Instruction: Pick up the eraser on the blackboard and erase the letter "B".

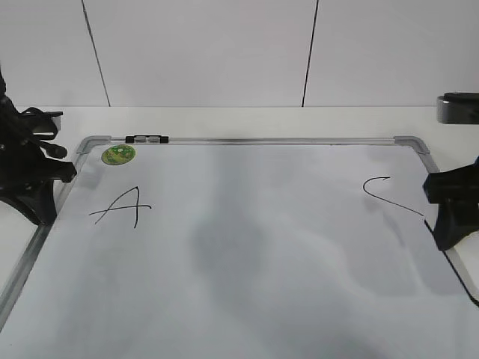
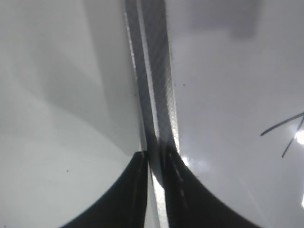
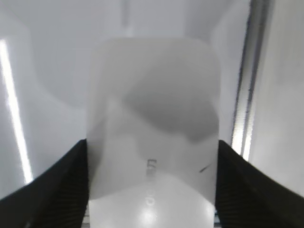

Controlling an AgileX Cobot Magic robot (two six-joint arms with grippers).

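The whiteboard (image 1: 262,140) lies flat, with a slanted "A" (image 1: 123,207) on the left and a hooked "C" (image 1: 382,191) on the right. No letter "B" shows; the middle of the board holds only a faint grey smudge. The white eraser (image 3: 152,109) fills the right wrist view, and my right gripper (image 3: 152,190) is shut on its two sides. In the exterior view this gripper (image 1: 449,224) is at the board's right edge and hides part of the eraser. My left gripper (image 2: 154,161) is shut on the board's left frame (image 2: 152,95), also seen in the exterior view (image 1: 41,202).
A small round green magnet (image 1: 118,155) sits in the board's far left corner. A black and silver pen-like object (image 1: 147,139) lies on the top frame. The grey device (image 1: 458,108) at the far right is part of my right arm. A white wall runs behind the table.
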